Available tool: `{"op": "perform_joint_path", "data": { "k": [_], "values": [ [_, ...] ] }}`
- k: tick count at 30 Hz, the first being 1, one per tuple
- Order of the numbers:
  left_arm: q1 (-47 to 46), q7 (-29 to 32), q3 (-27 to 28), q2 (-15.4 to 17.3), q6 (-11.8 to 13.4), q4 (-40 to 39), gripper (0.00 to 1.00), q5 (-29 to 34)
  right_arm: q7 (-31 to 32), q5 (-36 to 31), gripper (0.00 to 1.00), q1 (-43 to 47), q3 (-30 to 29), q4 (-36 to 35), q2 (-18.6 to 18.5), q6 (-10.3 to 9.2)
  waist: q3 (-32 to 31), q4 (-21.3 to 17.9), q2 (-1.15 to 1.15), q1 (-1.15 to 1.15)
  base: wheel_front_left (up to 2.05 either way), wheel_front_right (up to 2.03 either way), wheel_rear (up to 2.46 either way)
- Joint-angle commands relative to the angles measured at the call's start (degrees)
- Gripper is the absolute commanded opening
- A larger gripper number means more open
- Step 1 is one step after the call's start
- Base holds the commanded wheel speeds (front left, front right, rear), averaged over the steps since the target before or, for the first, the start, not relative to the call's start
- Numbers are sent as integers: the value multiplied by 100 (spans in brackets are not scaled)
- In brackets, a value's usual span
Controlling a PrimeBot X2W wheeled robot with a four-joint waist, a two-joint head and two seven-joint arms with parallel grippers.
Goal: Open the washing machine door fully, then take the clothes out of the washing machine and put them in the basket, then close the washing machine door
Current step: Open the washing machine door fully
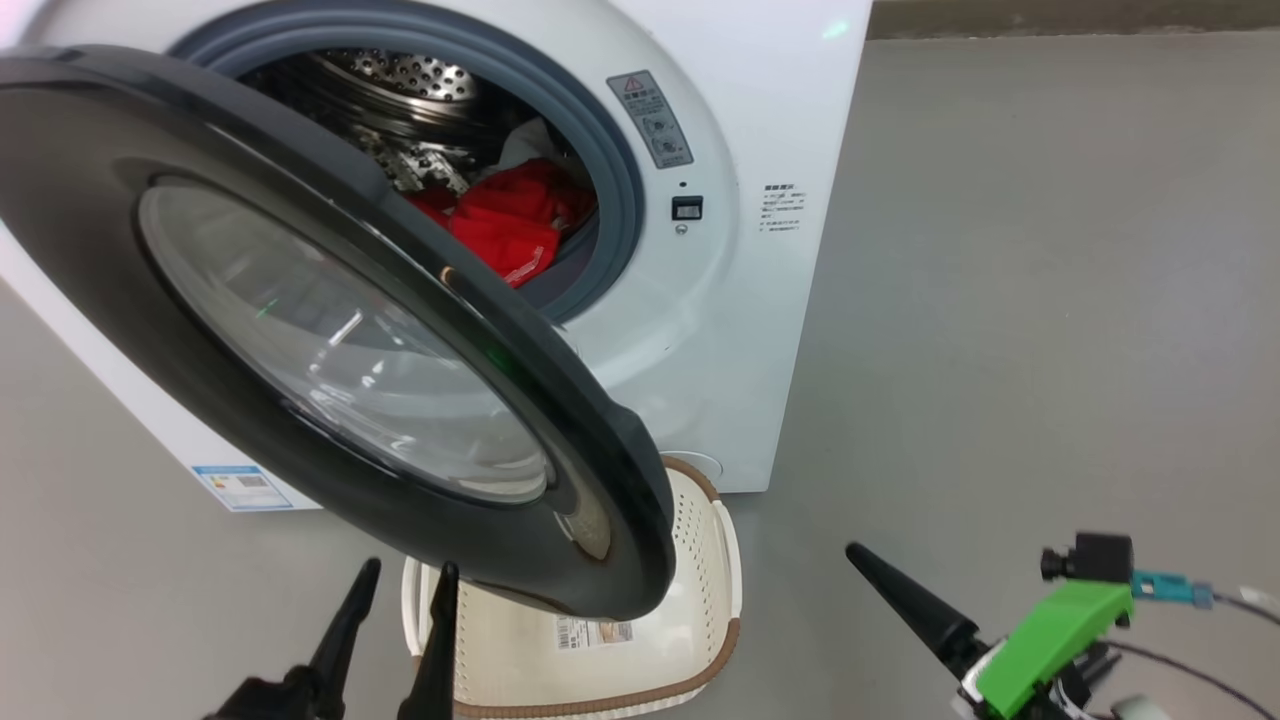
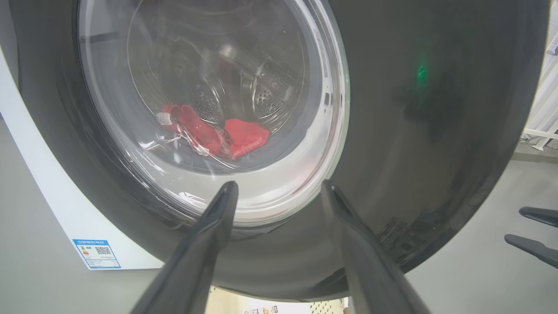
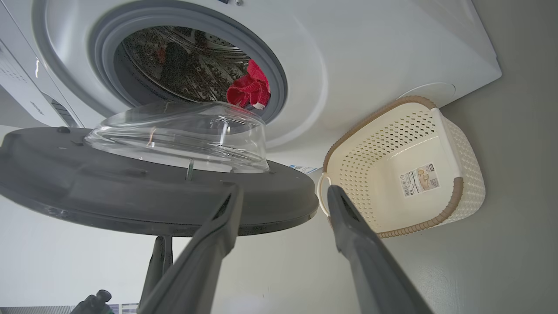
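The door (image 1: 330,330) hangs partly open, clothes (image 1: 510,225) lie in the drum (image 1: 410,75), and the basket (image 1: 710,560) sits on the floor (image 1: 1000,300) below. With left claw (image 1: 410,568) and right claw (image 3: 282,189) released, we push the door's rim fully left first.

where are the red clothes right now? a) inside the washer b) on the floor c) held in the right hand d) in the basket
a: the red clothes lie inside the washer, and the basket has no clothes in it.
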Motion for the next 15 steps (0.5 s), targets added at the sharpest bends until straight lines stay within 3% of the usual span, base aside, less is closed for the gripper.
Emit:
{"op": "perform_joint_path", "data": {
  "k": [1,15],
  "values": [
    [38,-70,215,40,-16,-112,100,-11,-151,-5,100,102,10,-114,-78,44,-18,-42,0,0,0,0,0],
    [106,-70,299,40,-9,-58,100,-8,-1267,-766,100,404,205,238,-403,44,28,-203,0,0,0,0,0]
  ]
}}
